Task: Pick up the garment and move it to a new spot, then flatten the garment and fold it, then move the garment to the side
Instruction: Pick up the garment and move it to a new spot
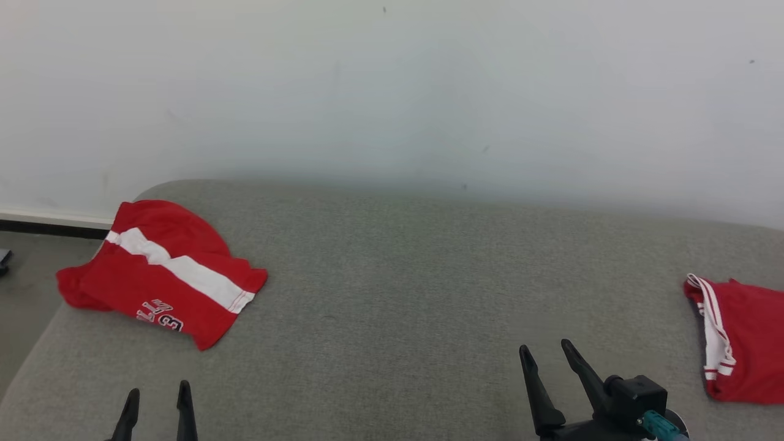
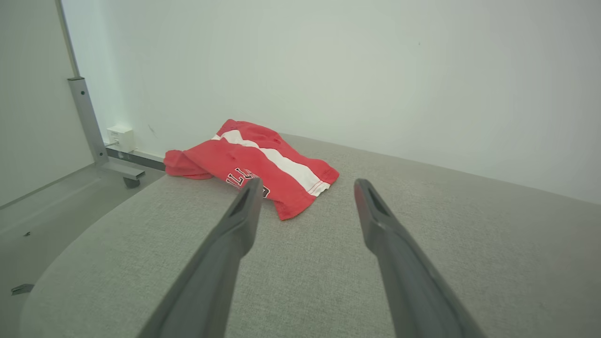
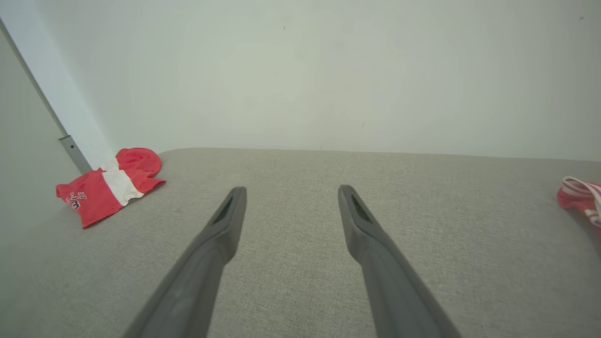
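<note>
A red garment (image 1: 162,272) with a white stripe and dark lettering lies bunched at the far left of the grey fabric surface (image 1: 392,294); it also appears in the left wrist view (image 2: 263,162) and the right wrist view (image 3: 105,185). Another red garment (image 1: 744,340) with white-striped trim lies at the right edge (image 3: 580,197). My left gripper (image 1: 158,389) is open and empty at the near left, short of the striped garment (image 2: 307,182). My right gripper (image 1: 544,346) stands open and empty at the near right, left of the trimmed garment (image 3: 292,188).
A pale wall (image 1: 392,92) rises behind the surface. The surface's rounded left edge drops to the floor (image 1: 24,294). A grey metal post on a caster (image 2: 94,136) and a small white box (image 2: 119,137) stand by the wall at the left.
</note>
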Available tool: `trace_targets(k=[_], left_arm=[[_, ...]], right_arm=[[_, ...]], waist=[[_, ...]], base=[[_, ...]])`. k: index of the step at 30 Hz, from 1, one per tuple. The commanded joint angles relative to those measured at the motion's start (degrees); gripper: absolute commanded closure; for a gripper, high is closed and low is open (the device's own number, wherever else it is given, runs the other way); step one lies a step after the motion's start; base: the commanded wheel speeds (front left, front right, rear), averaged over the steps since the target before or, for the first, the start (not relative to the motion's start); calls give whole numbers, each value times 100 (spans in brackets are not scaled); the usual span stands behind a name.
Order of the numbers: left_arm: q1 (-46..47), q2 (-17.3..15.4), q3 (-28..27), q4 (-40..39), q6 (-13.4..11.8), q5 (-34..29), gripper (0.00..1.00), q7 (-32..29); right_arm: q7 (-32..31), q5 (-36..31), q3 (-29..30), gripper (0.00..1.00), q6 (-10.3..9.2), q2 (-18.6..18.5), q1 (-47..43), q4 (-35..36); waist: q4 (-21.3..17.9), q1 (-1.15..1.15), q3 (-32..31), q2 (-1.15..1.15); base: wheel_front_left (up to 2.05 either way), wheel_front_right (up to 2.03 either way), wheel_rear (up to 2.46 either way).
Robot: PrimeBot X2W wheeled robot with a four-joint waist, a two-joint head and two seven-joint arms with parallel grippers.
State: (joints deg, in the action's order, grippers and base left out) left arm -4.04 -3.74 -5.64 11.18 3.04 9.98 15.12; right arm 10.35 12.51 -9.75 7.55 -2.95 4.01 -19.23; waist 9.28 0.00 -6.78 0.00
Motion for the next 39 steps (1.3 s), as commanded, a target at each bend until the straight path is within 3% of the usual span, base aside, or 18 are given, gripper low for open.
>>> trace_targets(k=[1,6,13,27,39], left_arm=[[-84,-47,-23,0,-8,-40,0,1],[-144,-123,-114,-21,-36,-29,0,1],[-237,-149,-186,-125,-91,19,0,1],[-470,-72,-383,-345,-224,158,0,1],[-97,-193,-332,-101,-154,193,0,-81]], right_arm=[[38,40,-13,0,-16,9,-32,-12],[111,143,-176,0,-16,9,10,-137],[125,50,-316,0,-16,5,175,-243],[162,30,-541,0,-16,6,533,-523],[185,-3,-446,0,-16,5,396,-542]], waist=[[522,0,-50,0],[1075,0,-91,0],[1503,0,-40,0],[1683,0,137,0],[1691,0,174,0]], base=[[0,0,0],[0,0,0],[0,0,0],[0,0,0],[0,0,0]])
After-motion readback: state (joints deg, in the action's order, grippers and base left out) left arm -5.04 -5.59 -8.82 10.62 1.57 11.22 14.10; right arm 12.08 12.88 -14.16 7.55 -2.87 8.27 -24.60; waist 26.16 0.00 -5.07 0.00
